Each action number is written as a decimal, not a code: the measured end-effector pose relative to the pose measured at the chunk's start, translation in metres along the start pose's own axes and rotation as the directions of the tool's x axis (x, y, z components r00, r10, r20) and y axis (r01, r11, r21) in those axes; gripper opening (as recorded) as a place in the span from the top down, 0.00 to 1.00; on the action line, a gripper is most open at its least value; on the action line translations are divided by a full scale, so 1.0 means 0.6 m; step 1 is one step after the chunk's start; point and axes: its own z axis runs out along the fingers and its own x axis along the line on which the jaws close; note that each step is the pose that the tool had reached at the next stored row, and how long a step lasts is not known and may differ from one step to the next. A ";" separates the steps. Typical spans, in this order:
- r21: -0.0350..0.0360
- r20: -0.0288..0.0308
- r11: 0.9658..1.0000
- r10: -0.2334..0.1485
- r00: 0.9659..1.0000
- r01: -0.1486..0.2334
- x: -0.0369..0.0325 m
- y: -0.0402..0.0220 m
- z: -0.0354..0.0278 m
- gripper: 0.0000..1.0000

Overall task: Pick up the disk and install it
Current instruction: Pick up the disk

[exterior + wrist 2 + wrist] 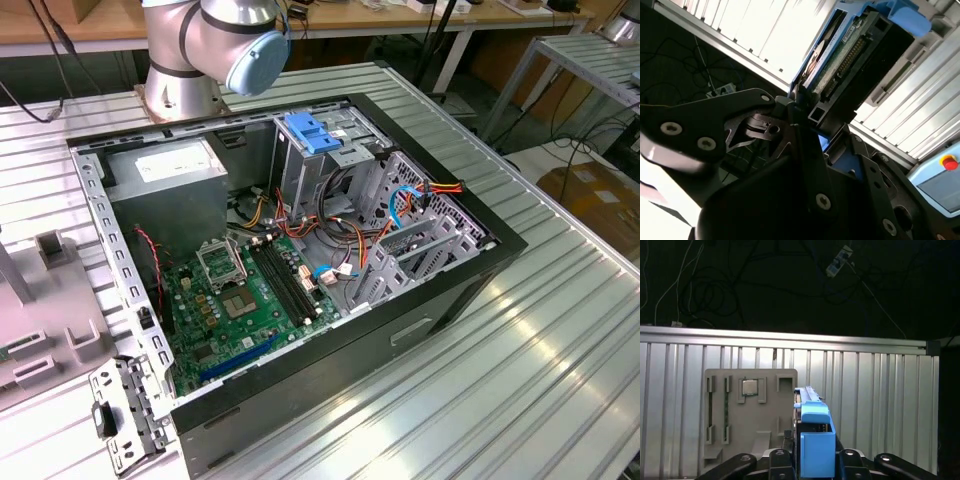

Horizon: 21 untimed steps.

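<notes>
In both wrist views my gripper is shut on the disk. The disk is a slim drive in a light-blue carrier frame, and its green circuit board and connector edge face the second wrist camera. In the first wrist view the disk stands on edge between the black fingers, held above the ribbed metal table. The open computer case lies on its side in the exterior view, with the metal drive cage at its far end.
A blue plastic latch piece sits on top of the drive cage. Inside the case are a green motherboard, a grey power supply and loose cables. A grey parts fixture lies on the table. The arm's base stands behind the case.
</notes>
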 end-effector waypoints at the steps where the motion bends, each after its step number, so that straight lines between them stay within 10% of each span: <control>1: 0.000 0.000 1.000 0.000 1.000 0.000 0.000 0.000 -0.005 0.63; 21: 0.000 0.000 1.000 0.000 1.000 0.000 0.005 -0.001 -0.021 0.63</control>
